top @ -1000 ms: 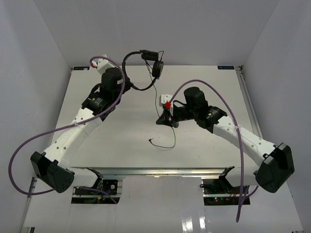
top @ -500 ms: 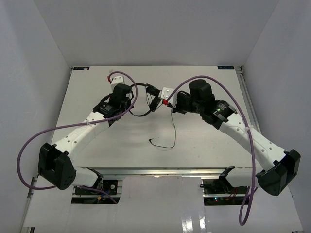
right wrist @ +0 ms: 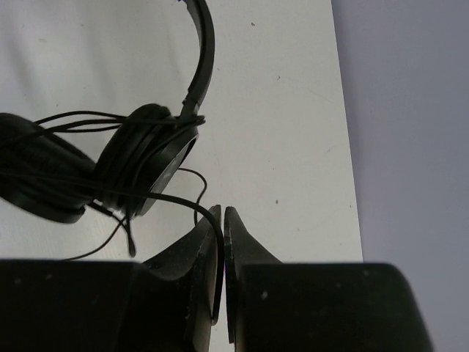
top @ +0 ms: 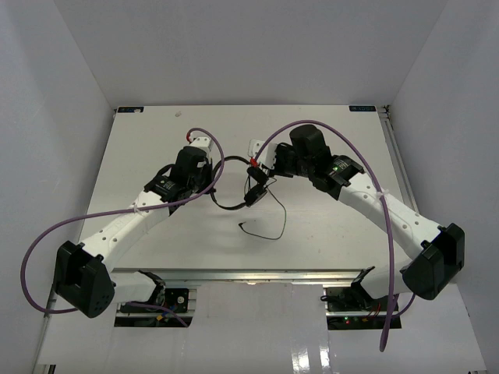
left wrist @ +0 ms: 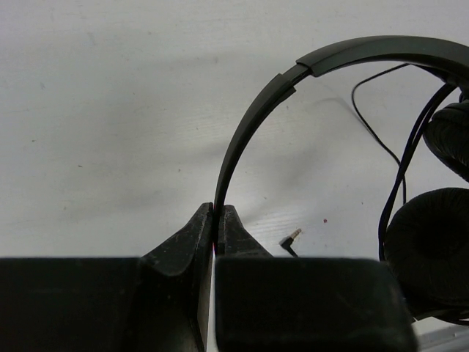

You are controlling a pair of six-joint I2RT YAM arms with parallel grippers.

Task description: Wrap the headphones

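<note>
The black headphones (top: 251,195) hang low over the middle of the table. My left gripper (top: 212,185) is shut on the thin headband (left wrist: 245,125), which arcs up and right from its jaws (left wrist: 218,220). Two padded earcups (left wrist: 429,246) sit at the right of the left wrist view. Several turns of cord lie around the earcups (right wrist: 143,161). My right gripper (right wrist: 223,218) is shut on the thin cord (right wrist: 176,199) right beside the earcups (top: 260,173). The loose cord (top: 281,216) trails onto the table and ends in a small plug (top: 242,226) (left wrist: 292,238).
The white table (top: 140,156) is walled in by white panels at the left, back and right. Purple cables loop from both arms. The table's right edge (right wrist: 344,147) shows in the right wrist view.
The left arm has brought the headphones from high at the back down toward the table's middle. The right gripper moved over the table with the cord and now sits beside the earcups.
</note>
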